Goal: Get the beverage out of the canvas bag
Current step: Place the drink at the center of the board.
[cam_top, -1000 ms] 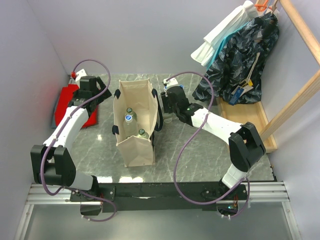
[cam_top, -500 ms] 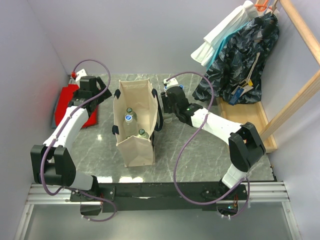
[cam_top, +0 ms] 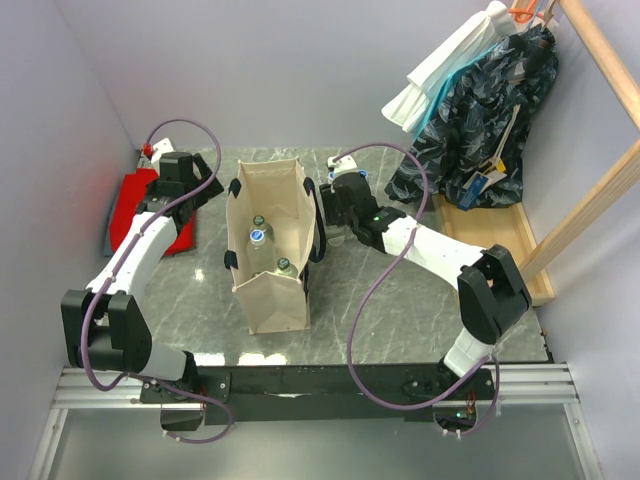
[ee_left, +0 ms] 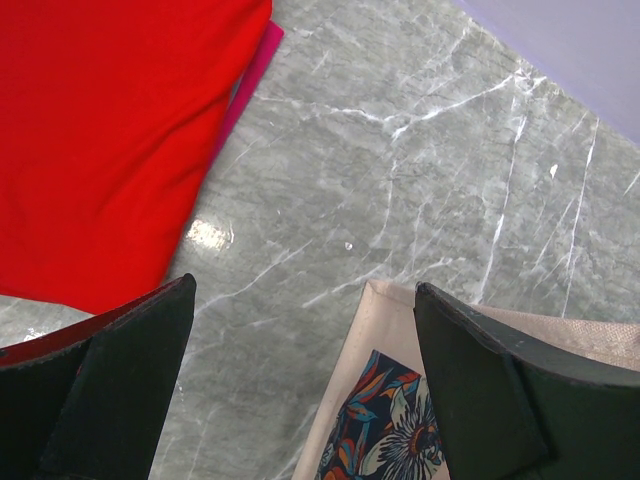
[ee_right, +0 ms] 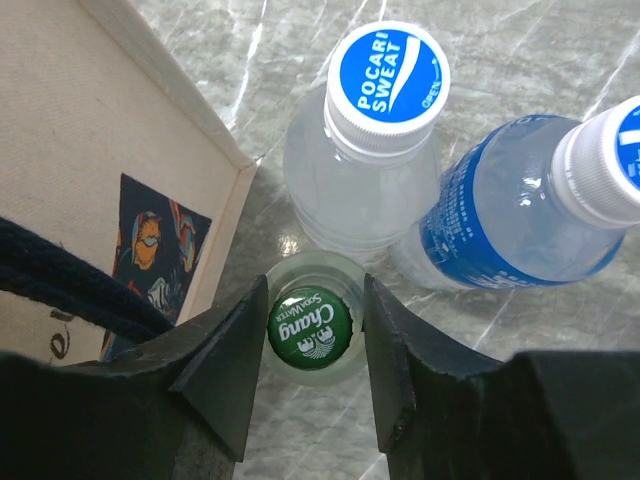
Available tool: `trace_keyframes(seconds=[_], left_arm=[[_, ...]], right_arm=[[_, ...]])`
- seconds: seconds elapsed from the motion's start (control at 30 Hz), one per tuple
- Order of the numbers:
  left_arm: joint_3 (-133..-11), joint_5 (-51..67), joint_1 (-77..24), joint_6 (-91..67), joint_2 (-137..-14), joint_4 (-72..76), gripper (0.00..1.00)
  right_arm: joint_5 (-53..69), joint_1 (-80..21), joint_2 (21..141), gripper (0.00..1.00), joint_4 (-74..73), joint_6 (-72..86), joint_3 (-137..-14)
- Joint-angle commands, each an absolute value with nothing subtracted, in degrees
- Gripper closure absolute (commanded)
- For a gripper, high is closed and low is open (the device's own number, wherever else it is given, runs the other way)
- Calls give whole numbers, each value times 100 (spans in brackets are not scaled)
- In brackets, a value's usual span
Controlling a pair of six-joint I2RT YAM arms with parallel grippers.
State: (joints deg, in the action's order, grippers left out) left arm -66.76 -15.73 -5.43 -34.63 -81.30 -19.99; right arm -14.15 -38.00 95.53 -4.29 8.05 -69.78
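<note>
I count the green-capped bottle (ee_right: 310,330) out, standing on the table (ee_right: 470,320) beside the canvas bag (ee_right: 90,120), my right gripper (ee_right: 312,310) closely straddling its cap, grip uncertain, while three bottles (cam_top: 258,238) wait inside.

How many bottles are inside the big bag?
3. In the canvas bag, the blue-capped bottle stands in the middle, the second bottle just behind it, and the third bottle nearer the arms, by the right wall. Others could be hidden lower down.
</note>
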Motion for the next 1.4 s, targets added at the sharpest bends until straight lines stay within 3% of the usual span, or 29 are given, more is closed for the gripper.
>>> trace_keyframes(seconds=[0.0, 0.27, 0.37, 0.87, 1.37], left_arm=[[-6768, -1512, -527, -3454, -8068, -1863, 4], [-6750, -1503, -536, -3463, -8051, -1854, 4], [-6767, -1486, -527, -3463, -8059, -1854, 4], [-6820, -1538, -527, -3516, -8016, -1863, 4], [-6882, -1653, -527, -3419, -7990, -1925, 4]], right_arm=[[-1582, -3832, 9229, 49, -185, 853, -7111], [-1643, -3841, 9228, 46, -237, 844, -7137], [-1696, -3850, 9176, 39, -255, 853, -7119], [-2126, -4052, 8395, 37, -483, 536, -7356], [-1794, -4201, 7963, 34, -1308, 299, -8103]])
